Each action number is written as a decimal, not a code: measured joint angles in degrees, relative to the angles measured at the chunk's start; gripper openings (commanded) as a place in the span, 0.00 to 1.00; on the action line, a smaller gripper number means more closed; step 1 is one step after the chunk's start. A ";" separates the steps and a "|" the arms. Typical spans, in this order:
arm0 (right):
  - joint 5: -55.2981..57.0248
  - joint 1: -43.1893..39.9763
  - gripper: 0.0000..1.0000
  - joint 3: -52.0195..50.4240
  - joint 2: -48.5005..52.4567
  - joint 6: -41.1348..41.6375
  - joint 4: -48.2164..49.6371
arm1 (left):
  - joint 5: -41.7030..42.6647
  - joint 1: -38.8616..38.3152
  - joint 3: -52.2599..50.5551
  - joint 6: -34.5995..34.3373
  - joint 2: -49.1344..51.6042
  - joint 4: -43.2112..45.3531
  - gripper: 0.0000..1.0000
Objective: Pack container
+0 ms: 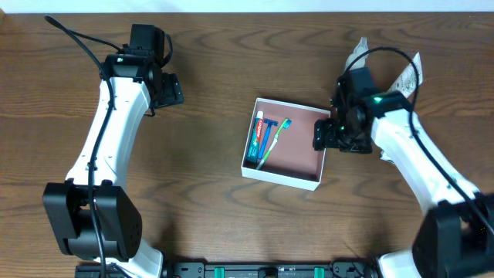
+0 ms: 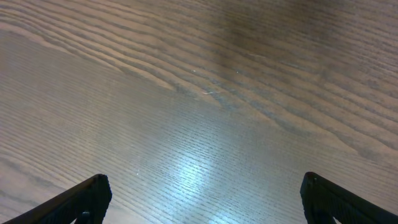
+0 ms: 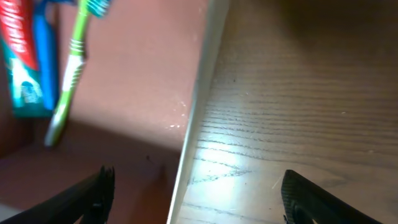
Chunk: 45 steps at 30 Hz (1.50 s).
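The container [image 1: 301, 150] is a shallow white-walled box with a pinkish-brown inside, in the middle of the table. A toothpaste tube [image 1: 257, 137] and a green toothbrush [image 1: 272, 141] lie along its left side. They also show in the right wrist view, the tube [image 3: 26, 68] and the brush [image 3: 68, 74]. My right gripper [image 1: 330, 135] is open and empty, its fingers [image 3: 196, 193] astride the container's right wall [image 3: 199, 106]. My left gripper [image 1: 171, 89] is open and empty over bare table [image 2: 199, 199] at the far left.
Clear plastic packaging [image 1: 405, 73] lies at the back right behind the right arm. The table is dark wood [image 1: 208, 208]. The arm bases stand at the front edge.
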 measured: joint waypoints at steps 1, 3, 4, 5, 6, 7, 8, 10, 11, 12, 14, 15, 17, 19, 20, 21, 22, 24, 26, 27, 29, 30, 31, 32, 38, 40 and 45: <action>0.00 0.00 0.85 0.00 0.96 0.20 -0.04 | 0.00 0.00 0.00 0.00 0.00 -0.02 0.98; 0.02 0.00 0.84 0.00 2.80 0.44 -0.11 | 0.00 0.00 0.00 0.00 0.00 0.00 0.98; 0.02 0.00 0.83 0.00 3.65 0.61 -0.09 | 0.00 0.00 0.00 0.00 0.00 -0.02 0.98; 0.02 0.00 0.81 0.00 4.50 0.74 -0.07 | 0.00 0.00 0.00 0.00 0.00 0.00 0.98; 0.02 0.00 0.80 0.00 4.90 0.81 -0.04 | 0.00 0.00 0.00 0.00 0.00 -0.02 0.98; 0.02 0.00 0.76 0.00 5.62 0.90 -0.02 | 0.00 0.00 0.00 0.00 0.00 -0.02 0.98; 0.02 0.00 0.72 0.00 6.05 0.85 0.02 | 0.00 0.00 0.00 0.00 0.00 -0.02 0.98; 0.13 0.00 0.59 0.00 6.80 0.98 0.26 | 0.00 0.00 0.00 0.00 0.00 -0.02 0.98; 0.22 0.00 0.53 0.00 6.91 1.07 0.35 | 0.00 0.00 0.00 0.00 0.00 -0.02 0.98; 0.37 0.00 0.47 0.00 6.93 1.01 0.44 | 0.00 0.00 0.00 0.00 0.00 -0.02 0.98; 0.87 0.00 0.36 0.02 6.93 1.14 0.39 | 0.00 0.00 0.00 0.00 0.00 -0.02 0.98; 0.94 0.00 0.31 0.02 6.93 1.38 0.42 | 0.00 0.00 0.00 0.00 0.00 -0.02 0.98; 1.29 0.02 0.22 0.04 6.93 1.14 0.46 | 0.00 0.00 0.00 0.00 0.00 -0.02 0.98; 1.57 0.07 0.17 0.07 6.93 0.59 0.55 | 0.00 0.00 0.00 0.00 0.00 0.00 0.98; 1.60 0.07 0.15 0.07 6.93 0.33 0.66 | 0.00 0.00 0.00 0.00 0.00 -0.02 0.98; 1.62 0.09 0.13 0.07 6.93 -0.09 0.83 | 0.00 0.00 0.00 0.00 0.00 -0.02 0.98; 1.66 0.11 0.10 0.07 6.93 -0.52 1.03 | 0.00 0.00 0.00 0.00 0.00 -0.02 0.98; 1.75 0.11 0.07 0.09 6.93 -1.31 1.31 | 0.00 0.00 0.00 0.00 0.00 -0.02 0.98; 2.03 0.11 0.04 0.11 6.93 -2.10 1.49 | 0.00 0.00 0.00 0.00 0.00 -0.02 0.98; 2.25 0.09 0.04 0.11 6.93 -2.40 1.60 | 0.00 0.00 0.00 -0.02 0.00 -0.02 0.98; 2.47 0.11 0.02 0.11 6.93 -3.39 1.92 | 0.00 0.00 0.00 0.00 0.00 -0.02 0.98; 2.56 0.11 0.02 0.11 6.93 -4.26 2.05 | 0.00 0.00 0.00 0.00 0.00 -0.02 0.98; 2.64 0.11 0.01 0.11 6.93 -4.90 2.14 | 0.00 0.00 0.00 0.00 0.00 -0.02 0.98; 2.78 0.11 0.01 0.11 6.93 -5.73 2.21 | 0.00 0.00 0.00 -0.02 0.00 -0.02 0.98; 2.93 0.11 0.02 0.11 6.93 -8.07 2.99 | 0.00 0.00 0.00 -0.02 0.00 -0.02 0.98; 2.93 0.11 0.02 0.11 6.93 -8.22 3.02 | 0.00 0.00 0.00 0.00 0.00 -0.02 0.98; 2.95 0.11 0.01 0.11 6.93 -7.80 3.04 | 0.02 0.00 0.00 0.00 0.00 -0.02 0.98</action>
